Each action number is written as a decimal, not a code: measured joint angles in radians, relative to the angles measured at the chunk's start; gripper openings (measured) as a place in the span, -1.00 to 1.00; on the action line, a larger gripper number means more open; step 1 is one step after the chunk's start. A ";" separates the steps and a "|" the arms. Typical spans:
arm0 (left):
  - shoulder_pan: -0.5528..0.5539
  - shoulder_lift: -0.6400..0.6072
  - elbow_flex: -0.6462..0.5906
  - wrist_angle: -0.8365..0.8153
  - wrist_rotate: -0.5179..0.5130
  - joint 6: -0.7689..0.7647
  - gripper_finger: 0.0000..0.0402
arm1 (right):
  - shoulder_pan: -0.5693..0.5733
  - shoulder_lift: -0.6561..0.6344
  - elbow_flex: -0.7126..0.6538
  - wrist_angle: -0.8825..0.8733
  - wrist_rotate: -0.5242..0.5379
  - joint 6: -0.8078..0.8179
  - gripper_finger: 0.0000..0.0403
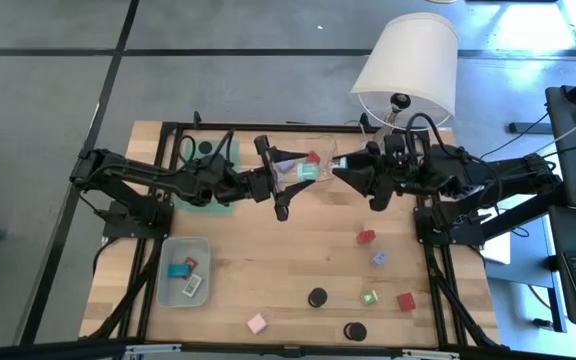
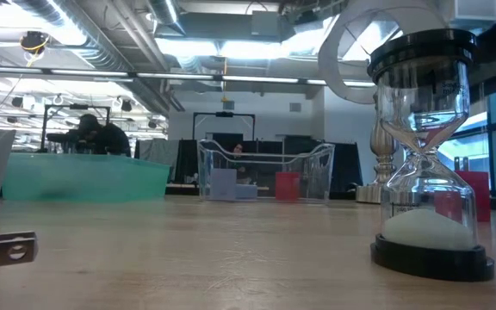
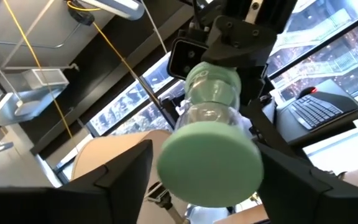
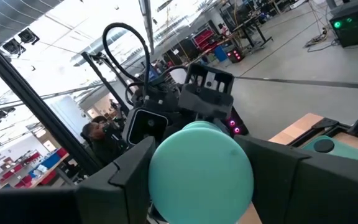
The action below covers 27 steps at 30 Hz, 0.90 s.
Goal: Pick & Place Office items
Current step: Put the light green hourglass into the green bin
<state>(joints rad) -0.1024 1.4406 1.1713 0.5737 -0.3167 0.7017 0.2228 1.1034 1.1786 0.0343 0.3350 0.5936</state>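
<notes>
A small hourglass [image 1: 313,171] with mint-green round end caps and a clear glass waist hangs level, high above the table, between my two arms. My right gripper [image 4: 201,180] is shut on one end cap. My left gripper [image 3: 207,180] faces it from the table's left. Its open fingers stand on either side of the other end cap [image 3: 207,165], very close; I cannot tell whether they touch it. Loose office items lie on the table's near right part: red blocks [image 1: 366,237] [image 1: 406,301], a lilac block [image 1: 378,258], a green block [image 1: 370,298] and a pink block [image 1: 258,322]. My right gripper pinches the hourglass's end cap [image 4: 201,165] between its two fingers, which lie against the cap's round rim on opposite sides. The fingers come about level from the table's right, along the hourglass. The hourglass is lifted clear and points level toward my left gripper.
A black hourglass [image 2: 424,155] stands upright on the table; two black round tops [image 1: 317,297] [image 1: 355,331] show near the front. A grey tray [image 1: 168,275] at the near left holds small pieces. A clear tray [image 2: 265,172], a teal mat [image 1: 208,195] and a white-shaded lamp [image 1: 408,65] are farther back.
</notes>
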 joint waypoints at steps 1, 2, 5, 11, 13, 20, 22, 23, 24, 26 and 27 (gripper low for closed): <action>0.000 0.000 0.000 -0.001 0.003 0.000 0.23 | -0.003 0.000 0.000 -0.001 -0.005 0.000 -0.02; 0.000 0.000 0.000 -0.001 0.003 0.000 0.18 | -0.007 0.000 0.000 -0.001 -0.011 -0.001 -0.02; 0.000 0.000 0.000 0.000 0.005 0.001 0.00 | -0.014 0.000 0.000 -0.004 -0.018 0.000 -0.02; 0.000 0.000 0.000 -0.001 0.003 0.002 -0.03 | -0.027 0.000 0.000 -0.004 -0.038 -0.001 -0.02; 0.000 0.000 0.000 -0.001 0.003 0.002 -0.03 | -0.027 -0.001 0.000 -0.004 -0.040 -0.001 -0.02; 0.000 0.000 0.000 -0.007 0.005 0.002 -0.03 | -0.027 0.000 0.000 -0.012 -0.041 -0.008 0.33; -0.001 0.000 0.000 -0.004 0.006 0.001 -0.03 | -0.027 0.000 0.000 -0.012 -0.044 0.001 0.50; -0.001 0.000 0.000 -0.002 0.006 0.001 -0.03 | -0.027 0.000 0.000 -0.012 -0.044 0.001 0.58; 0.000 0.000 0.000 -0.003 0.006 0.001 -0.03 | -0.027 0.000 0.000 -0.012 -0.044 0.001 0.65; 0.000 0.000 0.000 -0.003 0.004 0.000 -0.03 | -0.027 -0.003 0.000 -0.013 -0.043 0.000 0.78; 0.000 0.000 0.000 -0.002 -0.002 -0.005 -0.03 | -0.028 -0.008 0.000 -0.014 -0.043 -0.006 0.83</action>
<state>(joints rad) -0.1028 1.4403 1.1713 0.5713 -0.3183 0.6964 0.1944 1.0954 1.1782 0.0202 0.2916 0.5871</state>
